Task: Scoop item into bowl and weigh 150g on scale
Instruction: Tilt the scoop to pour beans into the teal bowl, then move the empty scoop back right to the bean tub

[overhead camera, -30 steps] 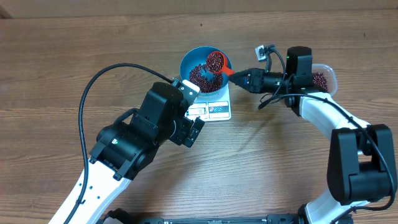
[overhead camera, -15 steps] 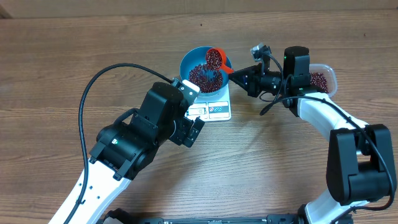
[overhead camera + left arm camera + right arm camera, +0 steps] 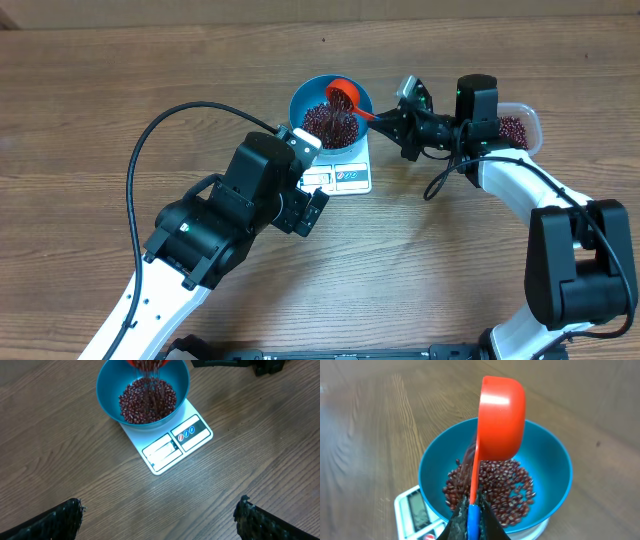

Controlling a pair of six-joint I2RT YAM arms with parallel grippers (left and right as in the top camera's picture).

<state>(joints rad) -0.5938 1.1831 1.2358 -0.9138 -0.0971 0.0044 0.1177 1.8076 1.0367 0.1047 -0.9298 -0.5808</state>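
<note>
Wood table (image 3: 100, 80), white scale (image 3: 345, 178) mid, clear tub (image 3: 536, 120) far rt

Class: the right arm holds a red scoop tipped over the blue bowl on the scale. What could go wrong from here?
1. The red scoop is tipped steeply; its beans drop in one rush and may overshoot the target weight.
2. Falling beans could bounce over the bowl rim onto the scale.

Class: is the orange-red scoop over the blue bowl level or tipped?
Tipped: the scoop stands on its side above the bowl, with beans falling from it.
</note>
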